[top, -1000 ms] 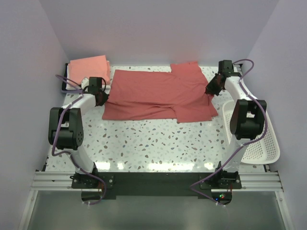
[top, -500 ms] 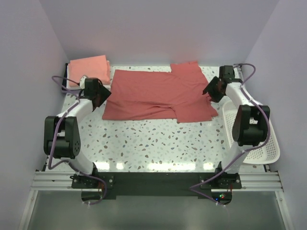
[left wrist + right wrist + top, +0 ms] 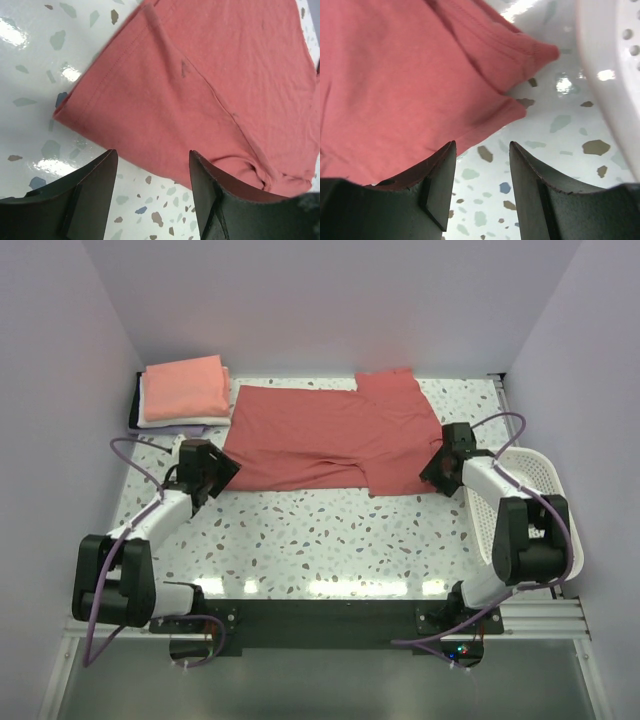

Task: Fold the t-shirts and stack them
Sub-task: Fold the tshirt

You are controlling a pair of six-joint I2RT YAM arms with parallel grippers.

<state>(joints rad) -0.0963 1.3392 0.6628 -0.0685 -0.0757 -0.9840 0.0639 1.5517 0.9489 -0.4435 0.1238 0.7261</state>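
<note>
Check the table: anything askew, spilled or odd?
Only the red tee: its right end, beside the basket, is rumpled, with layered corners that don't line up. A small dark mark shows near its left end. Nothing spilled.

— How many tees do you count?
— One dusty-red t-shirt (image 3: 320, 435) lies spread flat, its near corners just ahead of the left gripper (image 3: 226, 466) and the right gripper (image 3: 432, 470). Past the left gripper is one folded pile: one salmon-pink t-shirt (image 3: 185, 385) on top, one white t-shirt (image 3: 185, 420) under it, and one thin lavender edge (image 3: 170, 427) at the bottom.
— So four?
— Three for certain; the lavender layer is too thin to tell.
— Baskets?
— One basket (image 3: 565, 540), just outboard of the right gripper.
— Grippers?
— Two, each with two fingers (image 3: 95, 190).
</note>
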